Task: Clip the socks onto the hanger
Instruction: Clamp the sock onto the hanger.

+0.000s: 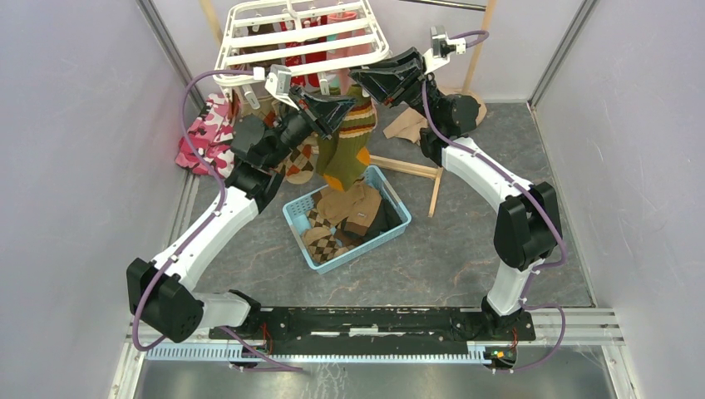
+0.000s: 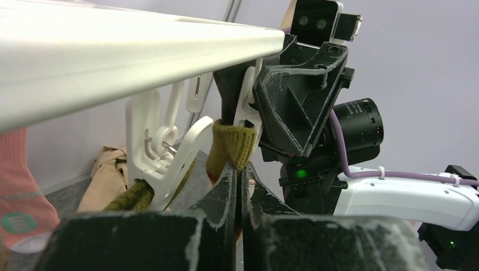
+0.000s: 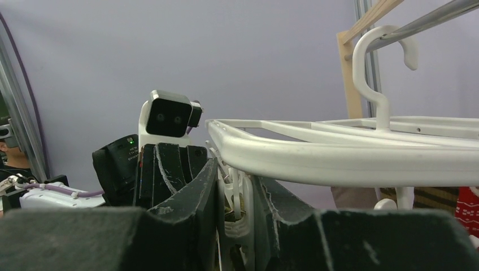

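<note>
The white hanger (image 1: 299, 37) hangs at the back. My left gripper (image 2: 238, 169) is shut on the cuff of an olive green sock (image 2: 231, 144) and holds it up under the hanger's rim (image 2: 141, 51). That sock hangs down with its orange heel (image 1: 349, 145). My right gripper (image 3: 237, 180) is shut on a white clip (image 3: 240, 203) under the rim (image 3: 339, 158), squeezing it right above the sock's cuff. In the left wrist view another clip (image 2: 164, 152) holds a second olive sock (image 2: 133, 197).
A blue basket (image 1: 298, 239) with argyle and brown socks stands below the arms. A pink camouflage garment (image 1: 204, 133) lies at the left. A wooden rack bar (image 1: 407, 166) and a beige cloth (image 1: 407, 125) lie at the right. Red socks (image 1: 320, 33) hang on the hanger.
</note>
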